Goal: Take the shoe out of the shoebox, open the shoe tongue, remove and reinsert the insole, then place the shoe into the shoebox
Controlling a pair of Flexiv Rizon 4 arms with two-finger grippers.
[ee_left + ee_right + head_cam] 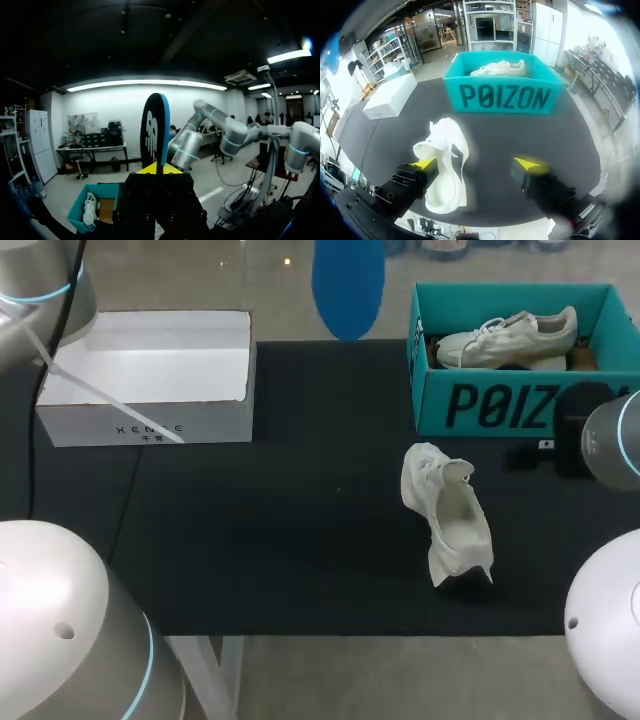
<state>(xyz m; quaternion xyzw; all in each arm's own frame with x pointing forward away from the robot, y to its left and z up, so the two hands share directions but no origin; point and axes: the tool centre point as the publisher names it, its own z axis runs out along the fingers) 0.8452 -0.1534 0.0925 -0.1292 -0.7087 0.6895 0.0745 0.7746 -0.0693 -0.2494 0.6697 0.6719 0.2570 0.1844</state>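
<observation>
A white shoe (447, 523) lies on the black table (280, 540), in front of the teal shoebox (480, 400), its opening showing. In the right wrist view the shoe (445, 160) lies on the table below the open fingers, and my right gripper (475, 164) stands open above the table, holding nothing. My left gripper (161, 168) is shut on a blue-and-black insole (155, 132), held upright high above the table. In the head view the insole (348, 285) shows at the far edge. A second white shoe (510, 340) rests inside the teal shoebox.
An open white box (150, 375) stands at the far left of the table. My right arm (612, 440) comes in at the right edge, in front of the teal shoebox's right end.
</observation>
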